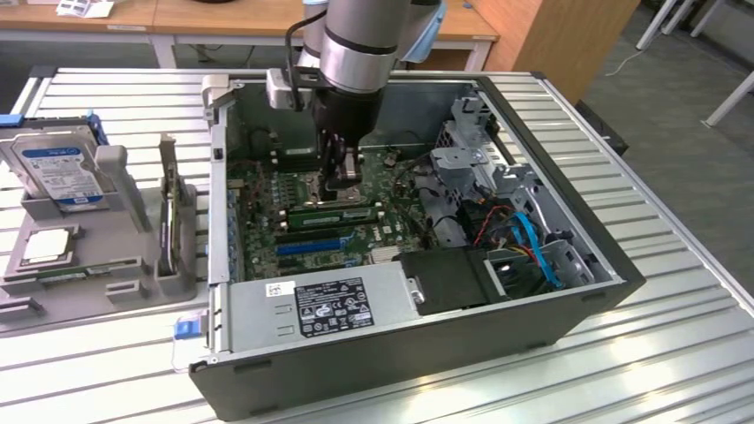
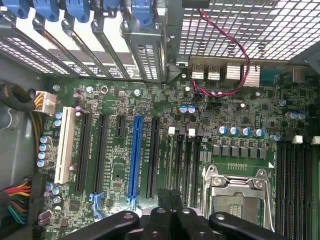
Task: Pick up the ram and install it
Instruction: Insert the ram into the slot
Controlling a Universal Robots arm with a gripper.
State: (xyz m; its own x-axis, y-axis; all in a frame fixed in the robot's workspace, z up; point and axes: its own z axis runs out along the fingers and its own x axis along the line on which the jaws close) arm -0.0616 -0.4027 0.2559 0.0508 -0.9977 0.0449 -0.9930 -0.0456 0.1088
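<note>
The computer case lies open on the table, and the arm hides part of the circuit board. The claw is inside the case, low over the board. Its fingers are shut together with nothing visible between them. What looks like the ram sits on the board just below the fingertips; contact cannot be made out. The grey rack on the exterior view's left holds a hard drive and an upright card.

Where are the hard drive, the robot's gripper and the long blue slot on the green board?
hard drive [image 1: 62,166]: exterior view, on its blue label.
gripper [image 1: 342,187]: exterior view, at its fingertips above the green board.
blue slot [image 2: 134,155]: wrist view, middle of its length.
</note>
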